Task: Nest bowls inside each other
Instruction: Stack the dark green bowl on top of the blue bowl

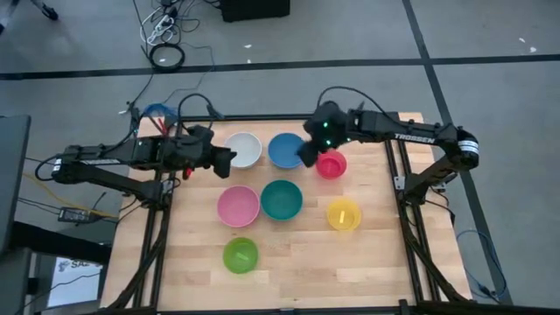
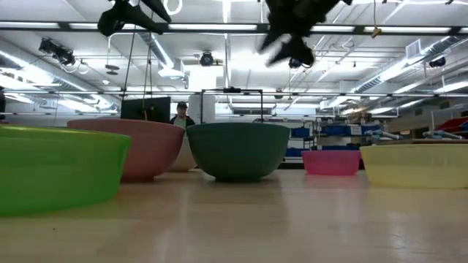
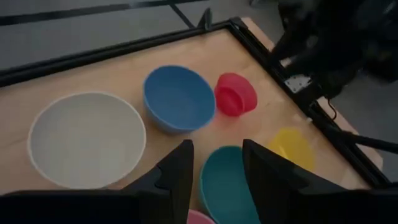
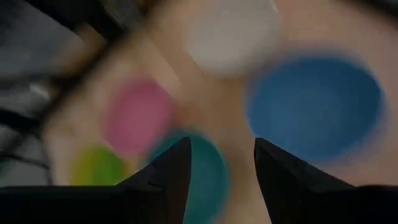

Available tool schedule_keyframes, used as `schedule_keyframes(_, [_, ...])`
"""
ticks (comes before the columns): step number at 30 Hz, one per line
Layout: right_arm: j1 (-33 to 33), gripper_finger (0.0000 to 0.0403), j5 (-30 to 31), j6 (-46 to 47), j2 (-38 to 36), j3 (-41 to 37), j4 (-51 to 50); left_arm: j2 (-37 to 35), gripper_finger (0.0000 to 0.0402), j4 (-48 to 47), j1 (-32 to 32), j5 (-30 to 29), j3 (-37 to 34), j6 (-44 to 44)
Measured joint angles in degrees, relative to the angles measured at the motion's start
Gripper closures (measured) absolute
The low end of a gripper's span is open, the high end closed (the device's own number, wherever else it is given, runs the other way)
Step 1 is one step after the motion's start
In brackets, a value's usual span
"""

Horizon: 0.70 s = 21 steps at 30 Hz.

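Observation:
Seven bowls stand upright on their bases on the wooden table. In the far row are the white bowl, the blue bowl and the red bowl. Nearer stand the pink bowl, the teal bowl and the yellow bowl, with the lime green bowl nearest. My left gripper hangs open in the air beside the white bowl's left rim. My right gripper hangs open above the gap between the blue and red bowls. Neither holds anything.
A black frame runs along the table's edges. Bare wood lies near the front edge to the right of the green bowl. Cables lie on the floor beyond the far edge. A person stands in the room behind the table.

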Motion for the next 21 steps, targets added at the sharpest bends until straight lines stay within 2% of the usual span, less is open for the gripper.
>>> schedule_keyframes(3, [0.9, 0.0236, 0.1, 1.4, 2.1, 0.0, -10.7, 0.1, 0.0255, 1.1, 0.0, -0.1, 0.0, 1.4])
schedule_keyframes(5, [1.5, 0.0236, -0.3, 2.2, 4.0, -0.2, -13.2, 0.1, 0.0255, 2.2, 0.2, -0.2, 0.0, 2.4])
schedule_keyframes(10, [3.0, 0.0236, -6.9, 4.3, 8.9, -0.1, -8.9, 0.4, 0.0255, 3.3, 0.4, -0.2, 0.1, 2.5])
schedule_keyframes(21, [6.0, 0.0236, -9.2, 5.4, 17.9, -0.1, -3.0, 0.4, 0.0255, 3.8, 0.4, 0.0, 0.1, 0.8])
